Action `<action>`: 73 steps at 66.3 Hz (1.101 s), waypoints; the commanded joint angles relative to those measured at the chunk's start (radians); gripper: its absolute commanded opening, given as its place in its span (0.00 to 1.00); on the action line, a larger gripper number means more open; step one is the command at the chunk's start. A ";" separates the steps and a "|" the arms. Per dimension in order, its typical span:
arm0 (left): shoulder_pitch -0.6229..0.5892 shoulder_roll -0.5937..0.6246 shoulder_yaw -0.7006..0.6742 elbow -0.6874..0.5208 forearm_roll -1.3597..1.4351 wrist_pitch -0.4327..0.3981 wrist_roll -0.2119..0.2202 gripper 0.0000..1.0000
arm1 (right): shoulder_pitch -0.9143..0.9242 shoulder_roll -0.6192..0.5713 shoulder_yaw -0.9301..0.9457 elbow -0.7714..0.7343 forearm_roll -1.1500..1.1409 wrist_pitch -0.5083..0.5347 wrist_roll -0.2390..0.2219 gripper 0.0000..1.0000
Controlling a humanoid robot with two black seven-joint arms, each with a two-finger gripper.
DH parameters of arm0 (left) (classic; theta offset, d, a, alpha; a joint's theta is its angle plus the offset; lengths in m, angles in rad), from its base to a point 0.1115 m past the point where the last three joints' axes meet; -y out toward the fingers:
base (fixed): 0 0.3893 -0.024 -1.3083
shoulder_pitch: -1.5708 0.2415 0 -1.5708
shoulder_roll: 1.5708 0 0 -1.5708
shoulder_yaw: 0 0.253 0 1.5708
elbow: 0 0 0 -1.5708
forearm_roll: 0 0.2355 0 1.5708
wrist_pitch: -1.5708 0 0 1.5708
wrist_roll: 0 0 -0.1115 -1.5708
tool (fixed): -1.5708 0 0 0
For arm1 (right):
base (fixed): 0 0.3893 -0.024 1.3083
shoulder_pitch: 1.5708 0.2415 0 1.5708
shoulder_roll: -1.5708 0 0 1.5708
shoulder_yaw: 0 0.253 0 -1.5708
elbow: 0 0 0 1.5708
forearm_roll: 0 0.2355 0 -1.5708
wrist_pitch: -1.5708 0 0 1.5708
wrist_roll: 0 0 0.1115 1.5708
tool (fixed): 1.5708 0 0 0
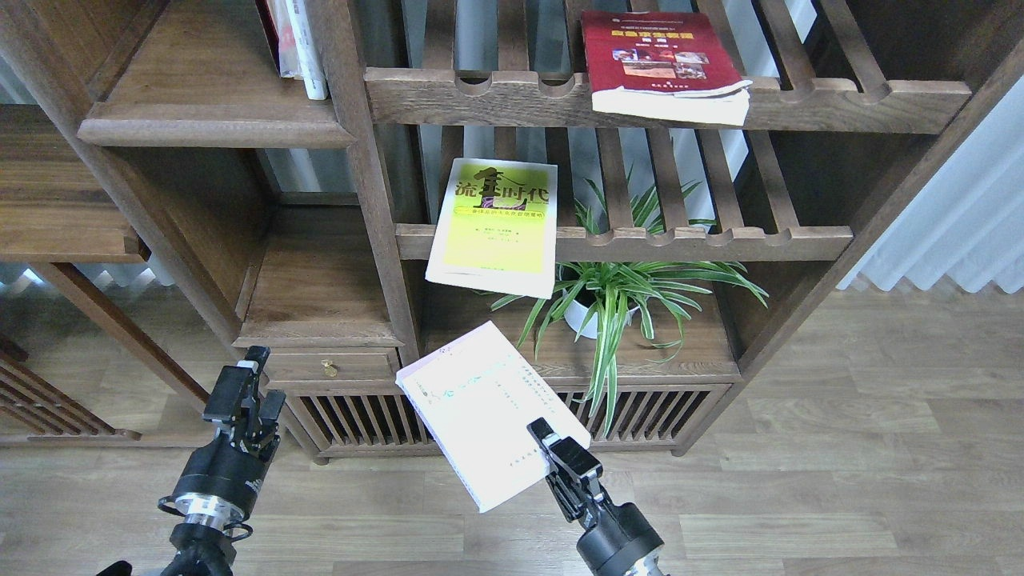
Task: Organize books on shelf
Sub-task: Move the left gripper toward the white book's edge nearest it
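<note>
Lavender-white book point(484, 412) sits clamped at its near edge in the right tool point(560, 456).

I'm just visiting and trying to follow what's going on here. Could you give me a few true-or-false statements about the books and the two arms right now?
1. The right gripper is holding the pale lavender-white book. True.
2. The left gripper is holding a book. False: it holds nothing.
3. The yellow-green book stands upright between other books. False: it lies flat on a slatted rack, sticking out past the front rail.
4. The dark red book lies on the upper slatted rack. True.
5. A potted plant stands beneath the lower slatted rack. True.
</note>
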 commanded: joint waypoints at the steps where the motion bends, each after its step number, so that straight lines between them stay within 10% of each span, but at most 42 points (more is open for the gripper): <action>1: -0.021 0.008 -0.005 -0.001 0.006 0.000 0.081 1.00 | 0.001 -0.004 0.002 0.000 0.000 0.000 0.000 0.04; 19: -0.035 0.049 -0.018 -0.001 0.009 0.000 0.397 1.00 | 0.005 -0.004 0.021 0.000 0.000 0.000 0.002 0.04; 31: -0.032 0.061 -0.024 -0.003 0.009 0.000 0.707 1.00 | 0.010 -0.004 0.043 0.000 0.003 0.000 0.002 0.04; 73: -0.007 0.095 -0.082 0.006 0.072 0.000 0.733 1.00 | 0.016 -0.004 0.043 0.000 0.006 0.000 0.002 0.04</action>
